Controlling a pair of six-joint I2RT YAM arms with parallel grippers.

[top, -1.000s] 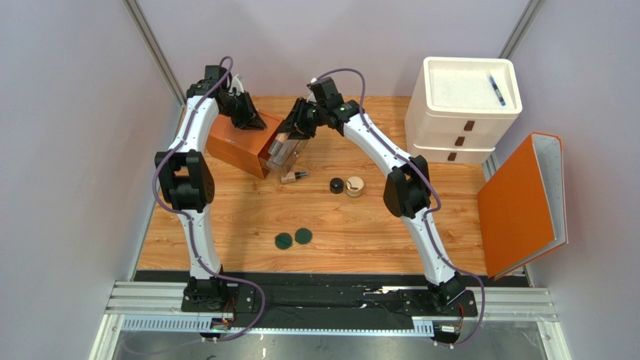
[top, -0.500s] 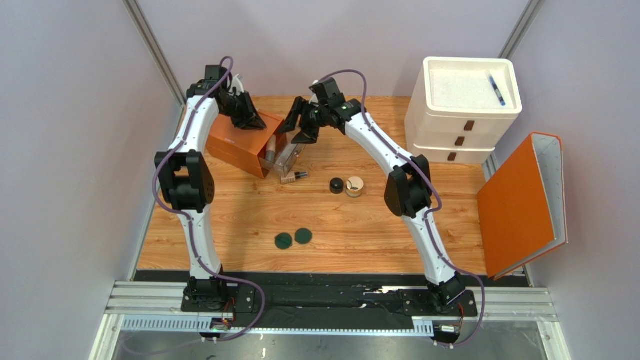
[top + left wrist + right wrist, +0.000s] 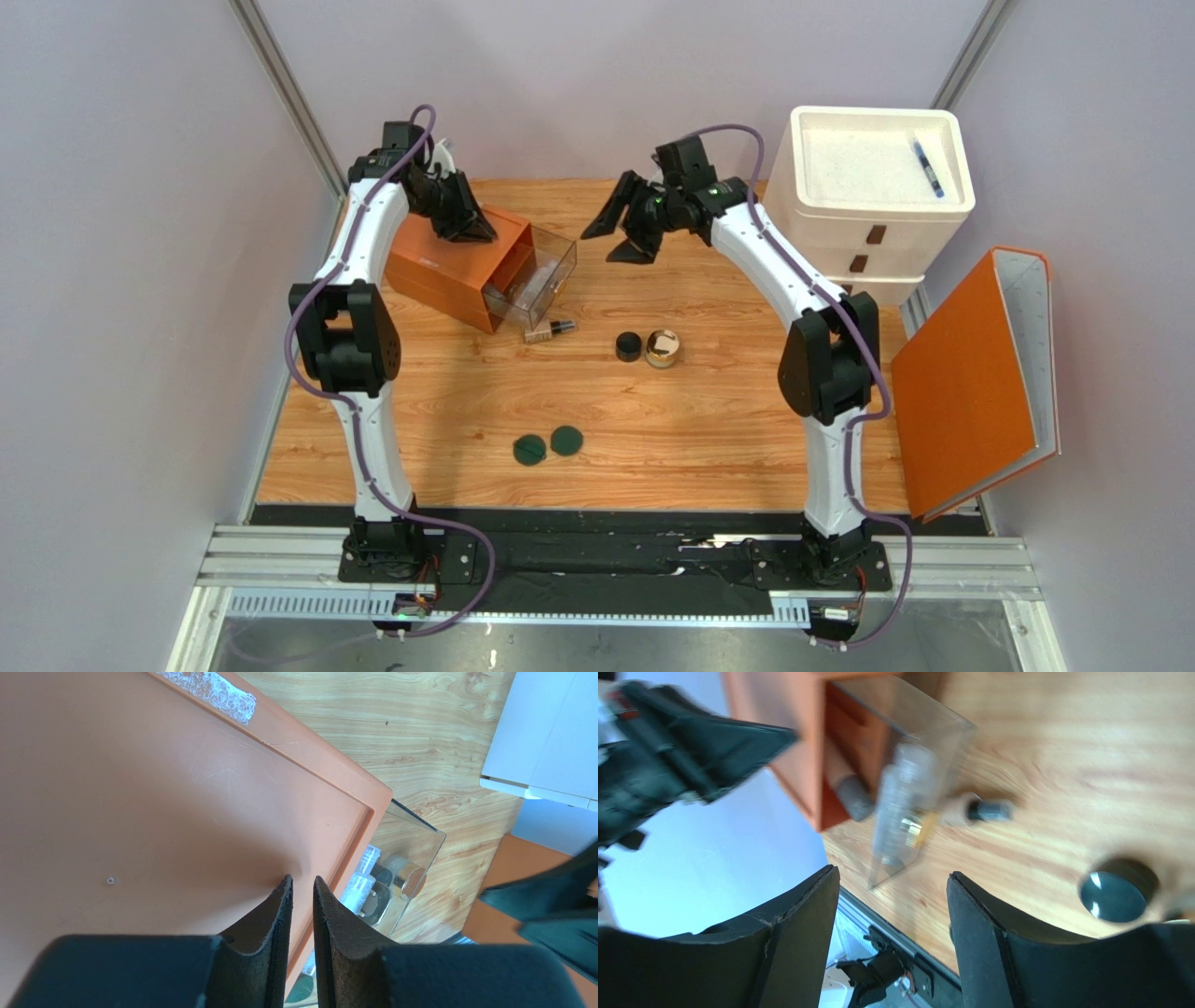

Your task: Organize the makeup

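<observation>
1. Top external view: right gripper [image 3: 626, 233] spread, empty, above the table [image 3: 730, 420].
2. Left gripper [image 3: 470, 224] nearly closed, resting on orange drawer box [image 3: 449, 266].
3. Bottles [image 3: 365, 882] lie in clear drawer [image 3: 540, 280]; one bottle [image 3: 547, 332] just beside it.

A drawer box [image 3: 456, 266] is set at the far left of the table [image 3: 730, 420], with its drawer [image 3: 537, 280] pulled out toward the right. Bottles [image 3: 361, 882] are seen lying inside the drawer. One bottle [image 3: 549, 331] is laid on the table just before the drawer. To its right, a cap [image 3: 629, 346] and a jar [image 3: 661, 347] are placed side by side, touching or nearly so. Two discs [image 3: 547, 445] are found nearer the front edge, next to each other. A drawer unit [image 3: 863, 203] is stood at the far right corner, with a pen [image 3: 927, 167] on top. A binder [image 3: 975, 378] is propped at the right edge
</observation>
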